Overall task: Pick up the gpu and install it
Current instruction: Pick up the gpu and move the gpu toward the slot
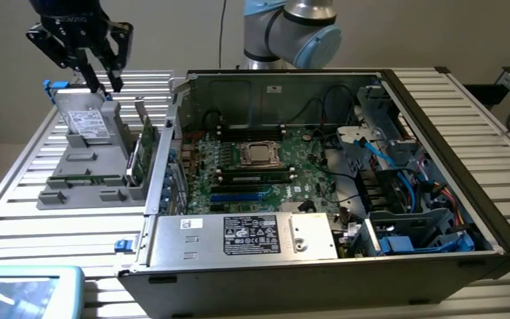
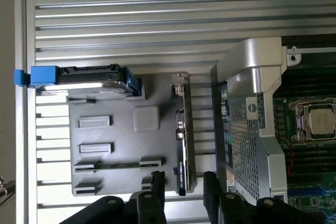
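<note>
Watching from my station, I see the gripper (image 1: 103,86) hanging above the grey holder (image 1: 78,189) on the slatted table (image 1: 16,226), at the exterior view's left of the open computer case (image 1: 237,276). Its fingers (image 2: 157,182) are spread apart and carry nothing. The gpu (image 2: 182,129) stands on edge in the holder, on the side nearest the case and apart from the fingers. Through the wrist camera it lines up with the gap between them. The hard drive (image 1: 85,123) stands upright at the holder's other end.

Slatted table (image 1: 24,222), grey tray (image 1: 71,191), computer case (image 1: 326,287)
</note>
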{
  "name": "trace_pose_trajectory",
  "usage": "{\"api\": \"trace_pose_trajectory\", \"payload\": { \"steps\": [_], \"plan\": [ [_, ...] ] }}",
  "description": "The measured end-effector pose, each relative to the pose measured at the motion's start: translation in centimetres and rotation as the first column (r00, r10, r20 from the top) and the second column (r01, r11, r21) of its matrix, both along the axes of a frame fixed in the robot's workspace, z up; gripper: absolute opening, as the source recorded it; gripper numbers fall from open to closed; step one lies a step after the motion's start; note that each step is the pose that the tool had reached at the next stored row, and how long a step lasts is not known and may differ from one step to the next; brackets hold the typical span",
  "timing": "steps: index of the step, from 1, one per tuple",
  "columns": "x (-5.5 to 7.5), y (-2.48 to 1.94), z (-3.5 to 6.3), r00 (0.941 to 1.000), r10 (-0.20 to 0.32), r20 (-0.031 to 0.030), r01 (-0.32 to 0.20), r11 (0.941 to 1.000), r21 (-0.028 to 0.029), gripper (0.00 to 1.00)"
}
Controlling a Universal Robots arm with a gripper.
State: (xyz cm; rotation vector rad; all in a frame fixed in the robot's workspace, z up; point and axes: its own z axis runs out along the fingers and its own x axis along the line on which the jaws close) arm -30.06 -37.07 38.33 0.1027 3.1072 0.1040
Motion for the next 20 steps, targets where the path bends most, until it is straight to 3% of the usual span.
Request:
{"api": "trace_pose_trajectory", "payload": {
  "steps": [5, 10, 15, 20],
  "plan": [
    [-0.1, 0.0, -0.49, 0.9984, 0.057, 0.0021, -0.057, 0.9983, 0.0124, 0.44],
    [-0.2, -0.08, -1.13, 0.9914, 0.131, 0.0026, -0.131, 0.9912, 0.0165, 0.44],
    [-0.3, -0.75, -2.03, 0.9913, 0.132, 0.0032, -0.132, 0.991, 0.0206, 0.45],
    [-0.3, -0.84, -2.94, 0.9972, 0.074, 0.0041, -0.075, 0.997, 0.0207, 0.52]
  ]
}}
